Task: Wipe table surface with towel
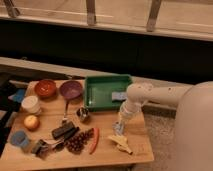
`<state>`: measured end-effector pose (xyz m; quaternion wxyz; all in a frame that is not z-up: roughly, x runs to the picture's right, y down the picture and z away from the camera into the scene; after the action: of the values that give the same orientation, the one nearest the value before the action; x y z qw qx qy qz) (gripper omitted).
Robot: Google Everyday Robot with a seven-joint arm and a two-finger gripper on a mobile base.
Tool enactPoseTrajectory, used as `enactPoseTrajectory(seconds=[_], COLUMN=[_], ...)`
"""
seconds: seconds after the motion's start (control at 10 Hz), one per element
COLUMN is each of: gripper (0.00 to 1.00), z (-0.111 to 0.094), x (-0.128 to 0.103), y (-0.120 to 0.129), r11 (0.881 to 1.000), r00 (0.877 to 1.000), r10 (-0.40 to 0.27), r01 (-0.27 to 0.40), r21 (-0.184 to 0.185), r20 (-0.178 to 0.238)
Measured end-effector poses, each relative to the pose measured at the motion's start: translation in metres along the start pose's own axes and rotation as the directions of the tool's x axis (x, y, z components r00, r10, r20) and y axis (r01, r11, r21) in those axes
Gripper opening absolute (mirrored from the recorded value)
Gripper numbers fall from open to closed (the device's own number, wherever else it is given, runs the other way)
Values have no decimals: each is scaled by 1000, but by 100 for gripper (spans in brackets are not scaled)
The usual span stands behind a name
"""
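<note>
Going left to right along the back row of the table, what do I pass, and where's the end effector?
Red bowl → purple bowl → green tray. The end effector, shut, is low over the table, just in front of the tray's right end and behind the banana.

1 camera, high on the near side, looks down and toward the far side from moderate range. The table surface [141, 143] fills the left, with the gripper [120, 131] over its right end.
</note>
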<state>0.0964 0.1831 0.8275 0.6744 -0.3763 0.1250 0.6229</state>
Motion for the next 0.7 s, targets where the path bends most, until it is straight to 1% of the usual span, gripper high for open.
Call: enactPoseTrajectory(seconds=[0.1,0.2,0.3,0.4,0.5,0.6,0.7], gripper=[0,0,0,0,0,0,0], z=[-3,-5,-6,-2,4,10,15], x=[-3,0,7,20,33,44,57], y=[12,19,26,40,48,54,54], r11=[998,993,988,979,974,971,970], r00=[999,998,996,994,992,990,988], r10=[-32,-57,-77,-108,-127,-139,-142], r01=[33,60,80,110,123,130,127], r21=[-51,-101,-133,-173,-192,-203,-206], r20=[18,31,34,19,-7,-31,-60])
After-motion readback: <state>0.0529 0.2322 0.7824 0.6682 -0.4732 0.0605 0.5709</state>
